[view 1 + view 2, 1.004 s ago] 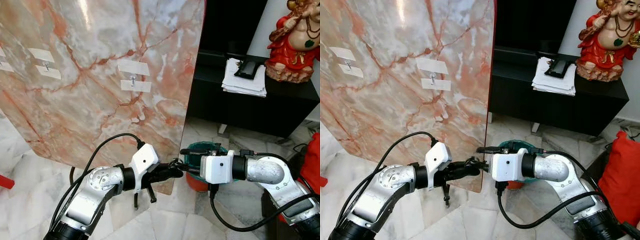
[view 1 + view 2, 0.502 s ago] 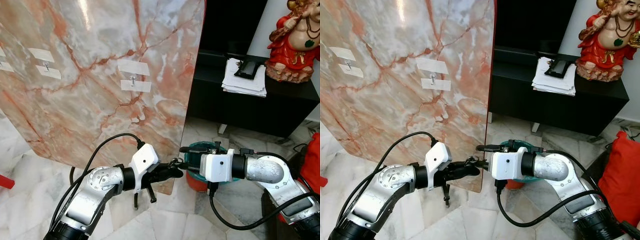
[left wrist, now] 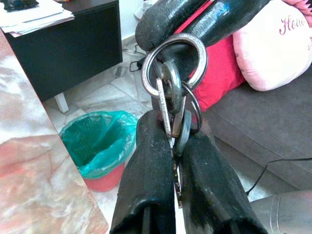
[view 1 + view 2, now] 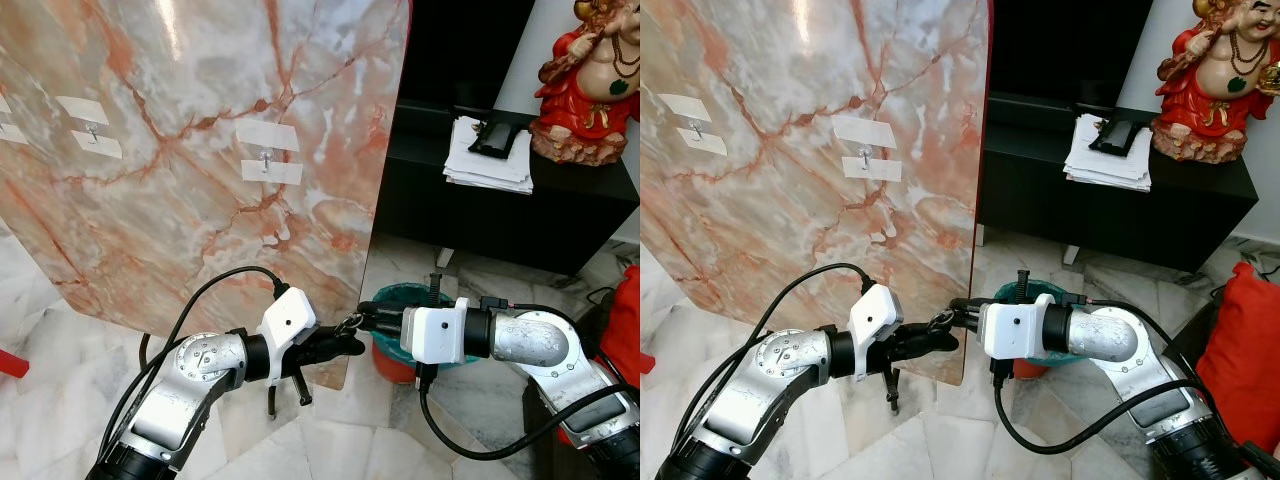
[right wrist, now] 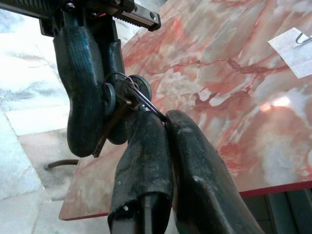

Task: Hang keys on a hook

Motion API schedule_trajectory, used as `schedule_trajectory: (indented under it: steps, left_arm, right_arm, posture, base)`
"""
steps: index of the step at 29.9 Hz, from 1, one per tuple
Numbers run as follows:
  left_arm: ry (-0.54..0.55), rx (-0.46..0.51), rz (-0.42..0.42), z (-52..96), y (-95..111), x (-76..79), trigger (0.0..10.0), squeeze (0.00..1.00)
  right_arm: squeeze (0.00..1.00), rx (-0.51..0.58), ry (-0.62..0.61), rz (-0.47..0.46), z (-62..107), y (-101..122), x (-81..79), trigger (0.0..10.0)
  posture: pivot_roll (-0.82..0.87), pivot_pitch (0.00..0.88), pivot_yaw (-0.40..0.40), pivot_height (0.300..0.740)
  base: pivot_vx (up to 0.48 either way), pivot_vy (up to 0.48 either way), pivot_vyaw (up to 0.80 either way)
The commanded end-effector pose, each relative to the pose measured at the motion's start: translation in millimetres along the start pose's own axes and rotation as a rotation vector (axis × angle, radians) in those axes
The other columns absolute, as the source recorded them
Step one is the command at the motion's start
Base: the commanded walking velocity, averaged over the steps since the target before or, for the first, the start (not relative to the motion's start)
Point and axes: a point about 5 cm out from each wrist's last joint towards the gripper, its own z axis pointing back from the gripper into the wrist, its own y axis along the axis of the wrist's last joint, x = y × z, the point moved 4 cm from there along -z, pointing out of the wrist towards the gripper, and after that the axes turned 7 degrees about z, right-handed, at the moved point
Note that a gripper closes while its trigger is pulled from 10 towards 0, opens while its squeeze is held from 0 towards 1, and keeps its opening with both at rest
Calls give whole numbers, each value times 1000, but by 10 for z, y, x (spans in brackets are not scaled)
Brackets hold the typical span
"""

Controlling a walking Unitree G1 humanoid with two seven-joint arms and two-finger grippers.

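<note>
Passing the keys (image 3: 173, 105) well means one grip at a time: left gripper (image 4: 345, 343) clamps the blades, right gripper (image 4: 372, 318) pinches the ring, low and near, below the hook (image 4: 266, 158) on the marble slab (image 4: 200, 120).

Slab (image 4: 200, 150) stood left w/ three hooks (image 4: 265, 158) on it; cabinet (image 4: 500, 215) right, papers (image 4: 487, 160) & statue (image 4: 590, 80) on top; bin (image 4: 400, 305) on floor in front.

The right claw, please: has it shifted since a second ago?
Yes. The right claw has closed its fingers onto the key ring, its body staying put before the green bin.
</note>
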Motion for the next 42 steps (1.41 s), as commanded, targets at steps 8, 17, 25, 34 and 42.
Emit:
schedule_trajectory:
  steps: [8,17,25,34,42]
  left_arm:
    - [-21,-29,2,-17,-56,32,10000,0]
    - [-22,-29,0,-16,-53,30,10000,0]
    - [-24,-32,2,-15,-55,33,10000,0]
    - [-22,-32,6,-16,-56,30,10000,0]
    - [-21,-33,5,-15,-52,30,10000,0]
  right_arm:
    - [1000,-6,-4,-16,9,-23,24,10000]
    - [0,0,-1,5,7,-8,24,10000]
    - [0,18,-26,23,17,26,66,10000]
    - [0,27,-42,62,21,33,97,10000]
    - [0,20,-33,100,18,9,73,10000]
  posture:
    - [1,73,4,740]
    - [1,74,4,740]
    - [1,74,4,740]
    - [2,74,5,740]
    - [3,75,5,740]
  base:
    - [0,0,0]
    - [0,0,0]
    - [0,0,0]
    - [0,0,0]
    - [0,0,0]
